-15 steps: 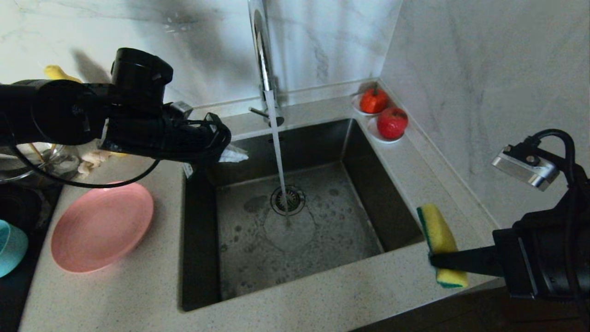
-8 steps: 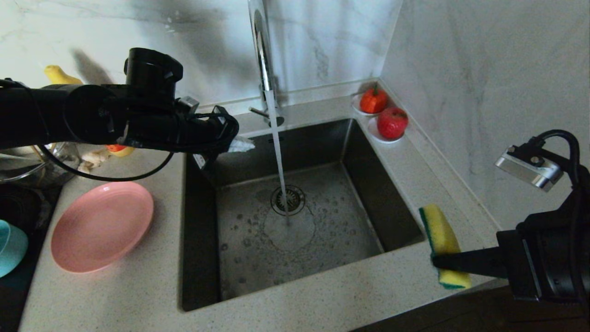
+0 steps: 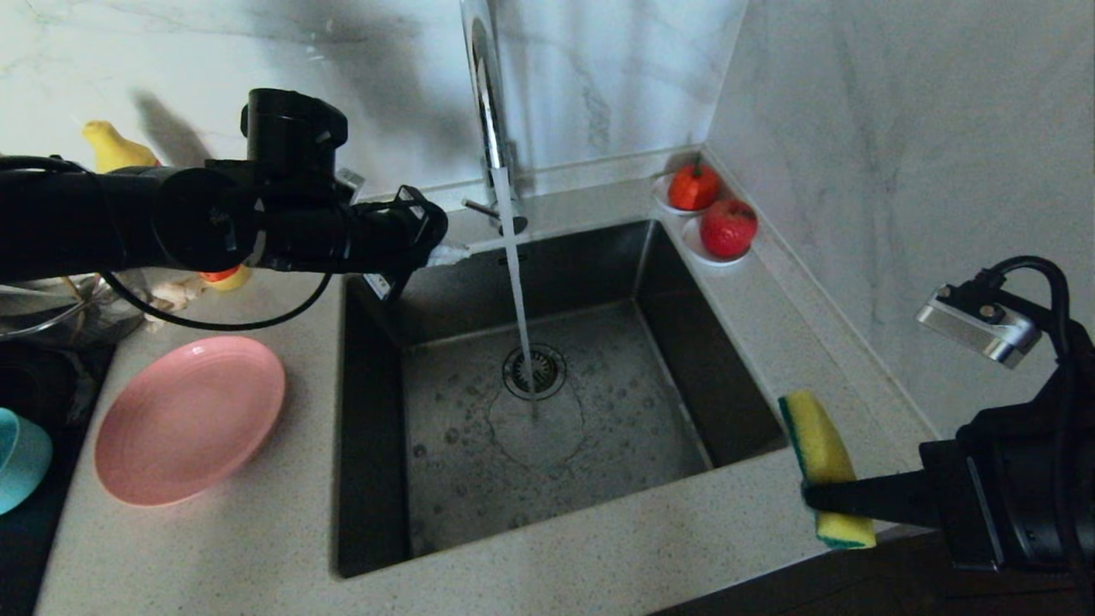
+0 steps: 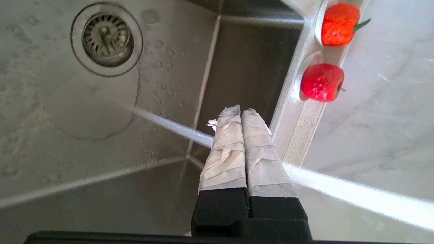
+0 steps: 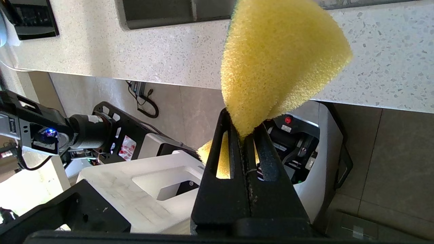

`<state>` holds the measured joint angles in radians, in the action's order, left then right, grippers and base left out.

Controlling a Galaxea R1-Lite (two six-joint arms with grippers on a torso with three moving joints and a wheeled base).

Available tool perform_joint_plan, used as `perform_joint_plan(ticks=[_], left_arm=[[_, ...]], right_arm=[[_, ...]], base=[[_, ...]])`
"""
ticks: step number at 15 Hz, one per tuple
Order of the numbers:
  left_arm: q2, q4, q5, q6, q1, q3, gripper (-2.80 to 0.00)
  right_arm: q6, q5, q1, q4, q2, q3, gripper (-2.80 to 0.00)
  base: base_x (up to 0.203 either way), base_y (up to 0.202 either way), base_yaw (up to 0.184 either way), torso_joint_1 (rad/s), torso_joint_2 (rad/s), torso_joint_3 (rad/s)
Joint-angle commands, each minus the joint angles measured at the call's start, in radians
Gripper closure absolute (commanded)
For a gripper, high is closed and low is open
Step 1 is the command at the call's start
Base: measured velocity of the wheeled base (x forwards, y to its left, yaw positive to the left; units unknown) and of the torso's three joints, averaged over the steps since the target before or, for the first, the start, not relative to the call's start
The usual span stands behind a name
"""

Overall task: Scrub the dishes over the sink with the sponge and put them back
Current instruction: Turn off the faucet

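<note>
The right end effector [image 3: 813,494] is clenched on the yellow sponge [image 3: 821,449], green-edged and pinched to a fan, beside the sink's [image 3: 376,479] near right corner. The empty left end effector [image 4: 241,113], pressed together, hangs over the sink's back edge by the running water. The pink plate [image 3: 188,419] lies on the worktop [image 3: 257,547] left of the sink.

One pink plate [image 3: 188,417], one teal bowl [image 3: 21,458], one yellow sponge [image 3: 823,466], two red fruits [image 3: 727,228] on two white saucers [image 3: 695,246], one sink [image 3: 547,402], one tap [image 3: 488,103], two end effectors.
</note>
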<state>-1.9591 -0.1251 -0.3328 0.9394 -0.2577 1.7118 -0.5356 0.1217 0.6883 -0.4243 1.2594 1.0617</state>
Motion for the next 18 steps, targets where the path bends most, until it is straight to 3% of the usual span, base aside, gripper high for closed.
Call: perform_joint_plan(ticks=[1,14,18], left_arm=[[-0.028,0.0,0.003,0.006,0.0,0.025,0.0],[-0.13,0.001,0.05,0.05,0.0,0.218,0.0],[-0.146,0.061,0.051,0.071,0.0,0.219,0.0]], right_arm=[[-0.003,0.001,0.0,-0.002,-0.006,-0.002,0.0],[-0.001,0.001,0.0,-0.002,-0.012,-0.023,0.0],[-0.003,0.015,0.0,-0.001,-0.015,-0.046,0.0]], base=[[0.0,0.0,0.0,0.0,0.0,0.0],[0.0,0.0,0.0,0.0,0.0,0.0],[0.0,0.0,0.0,0.0,0.0,0.0]])
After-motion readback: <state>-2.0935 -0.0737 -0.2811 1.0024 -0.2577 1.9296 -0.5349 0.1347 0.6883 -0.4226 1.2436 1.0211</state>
